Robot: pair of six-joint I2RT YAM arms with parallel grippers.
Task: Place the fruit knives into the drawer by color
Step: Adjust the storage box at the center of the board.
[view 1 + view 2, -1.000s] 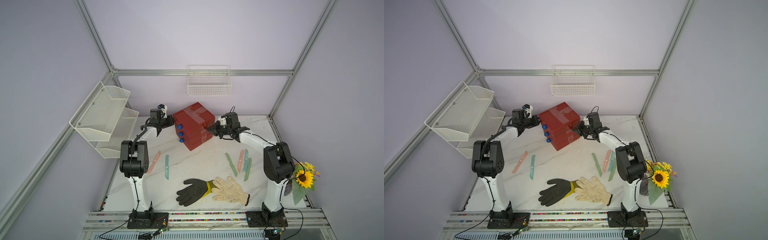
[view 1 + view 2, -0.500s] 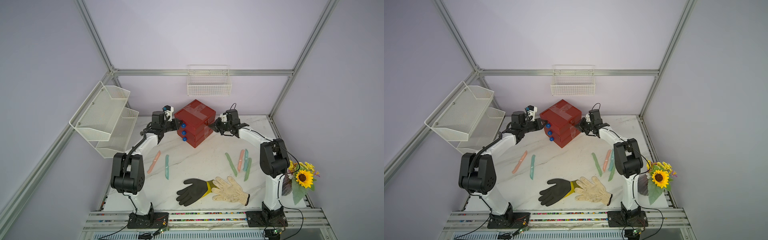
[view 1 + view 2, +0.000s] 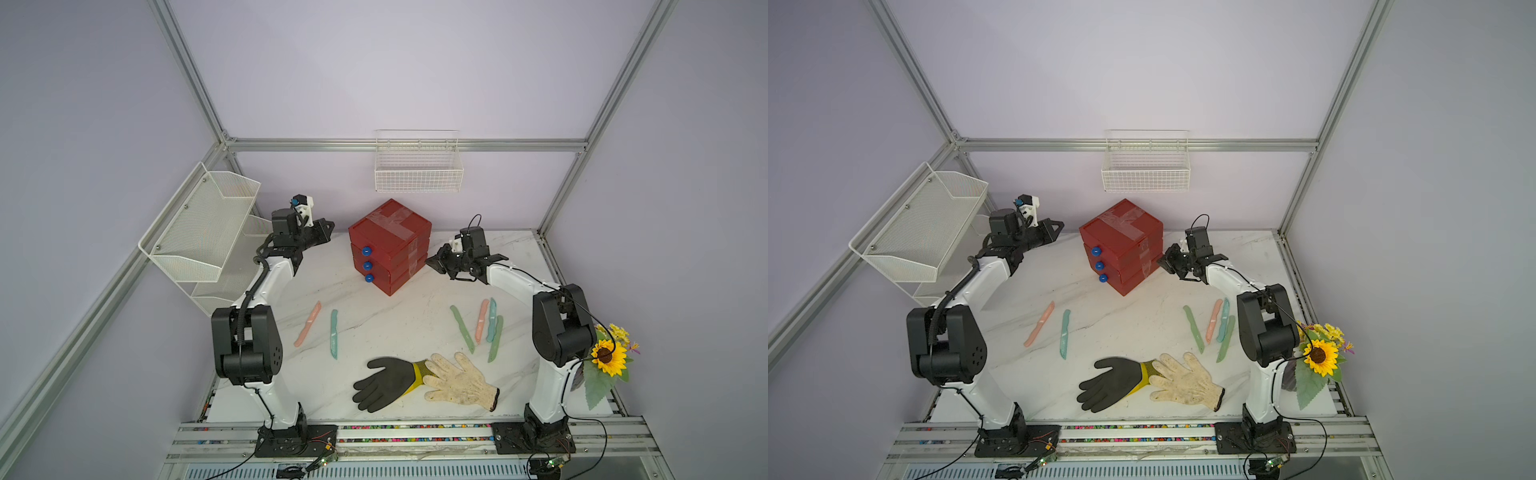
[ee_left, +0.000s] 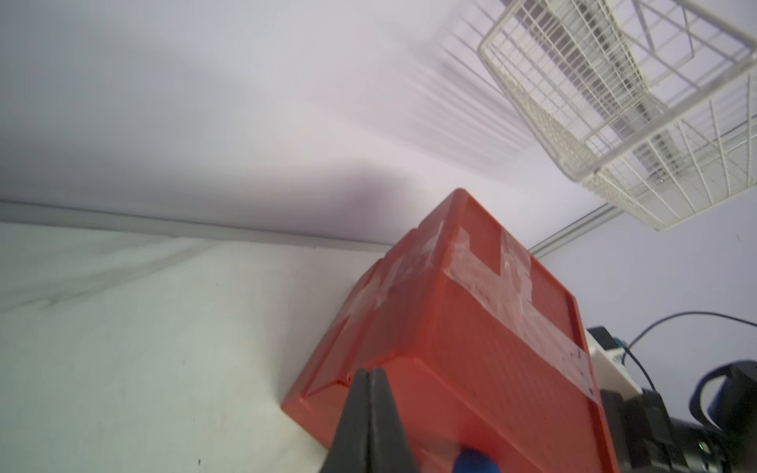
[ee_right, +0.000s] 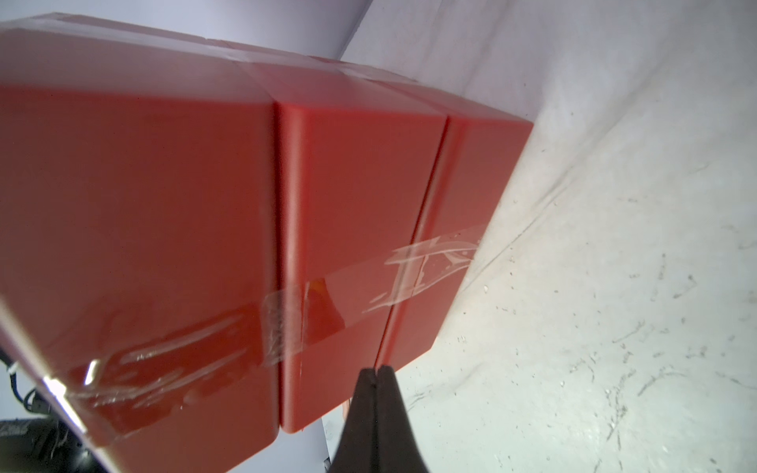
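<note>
The drawer is a red cabinet with three blue knobs, taped on top and standing at the back middle with all drawers closed. Fruit knives lie on the marble: a pink one and a teal one on the left, and two green, a pink and a teal on the right. My left gripper is shut and empty, just left of the cabinet. My right gripper, also shut and empty, is by its right side wall.
A black glove and a cream glove lie at the front middle. White mesh shelves hang on the left wall and a wire basket on the back wall. A sunflower stands at the right edge.
The cabinet has shifted slightly to the right and turned a little. The left gripper, close against its left side half a second ago, has drawn back.
</note>
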